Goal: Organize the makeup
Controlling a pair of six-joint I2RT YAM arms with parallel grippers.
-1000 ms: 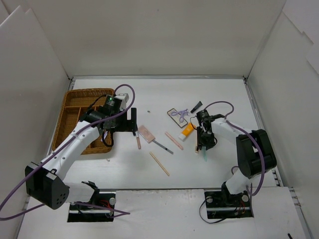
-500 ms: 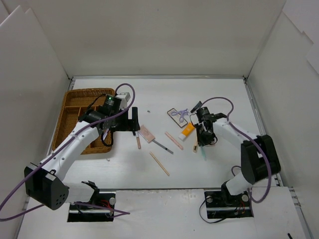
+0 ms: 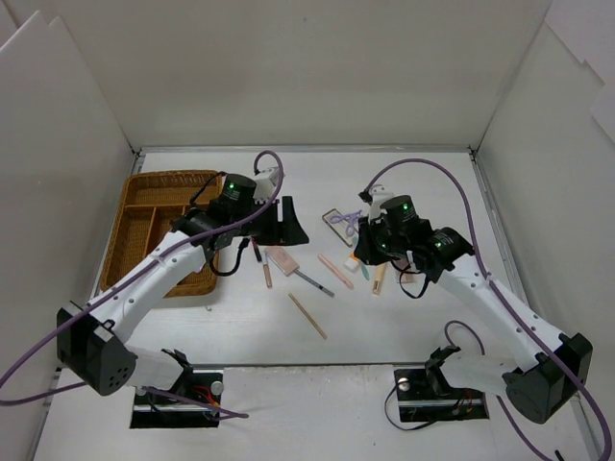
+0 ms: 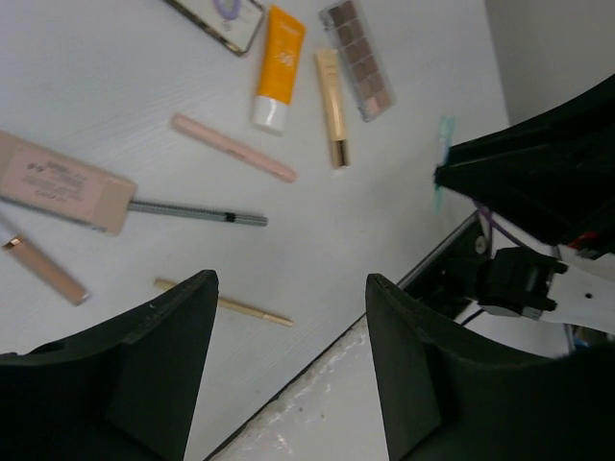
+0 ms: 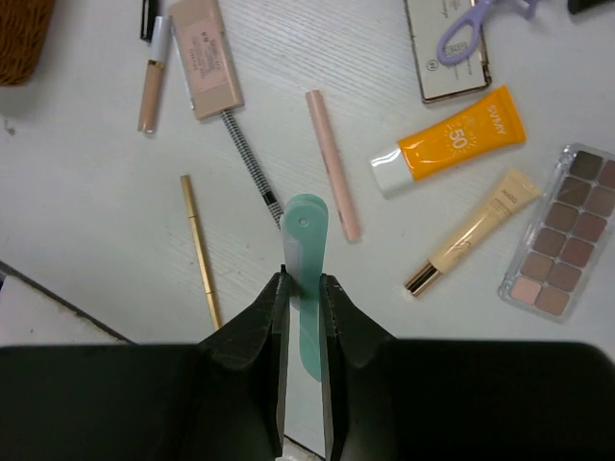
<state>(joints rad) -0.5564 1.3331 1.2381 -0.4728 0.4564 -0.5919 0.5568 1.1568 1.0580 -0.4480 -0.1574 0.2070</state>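
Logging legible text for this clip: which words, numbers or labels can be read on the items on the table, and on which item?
"50": on the orange tube; the brand word beside it is too blurred to be sure of.
Pink flat box: lines of small print, too small to read.
Black-edged mirror: one small round mark, unreadable.
Teal strip held in the right pincer: no text visible.

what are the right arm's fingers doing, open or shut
Shut on the teal stick: the right wrist view shows the right fingers clamping its sides.
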